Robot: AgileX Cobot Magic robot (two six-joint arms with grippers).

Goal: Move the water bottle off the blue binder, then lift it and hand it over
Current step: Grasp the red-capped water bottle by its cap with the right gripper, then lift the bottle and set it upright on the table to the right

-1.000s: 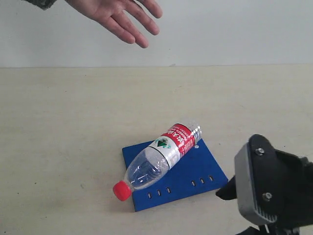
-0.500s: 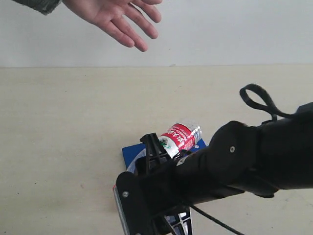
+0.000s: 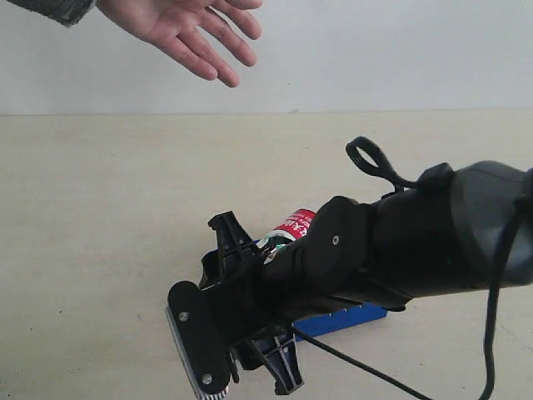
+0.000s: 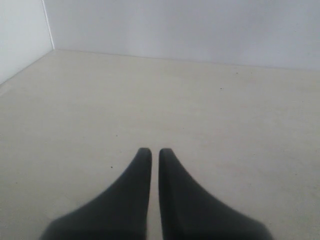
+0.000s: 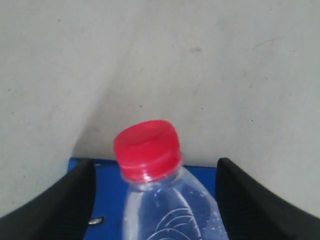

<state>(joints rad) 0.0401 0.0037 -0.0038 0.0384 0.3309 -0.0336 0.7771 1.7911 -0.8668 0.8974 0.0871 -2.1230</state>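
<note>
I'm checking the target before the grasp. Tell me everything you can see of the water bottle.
The water bottle is small, clear plastic, with a red cap and a red, white and green label. It lies on its side on the blue binder, cap poking past the binder's edge. The open right hand straddles its neck, a finger on each side, neither seeming to touch it. The arm hides most of it in the exterior view.

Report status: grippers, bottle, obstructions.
Right gripper open, astride the water bottle. Left gripper shut, empty. Bottle lying on blue binder. No obstruction seen.
</note>
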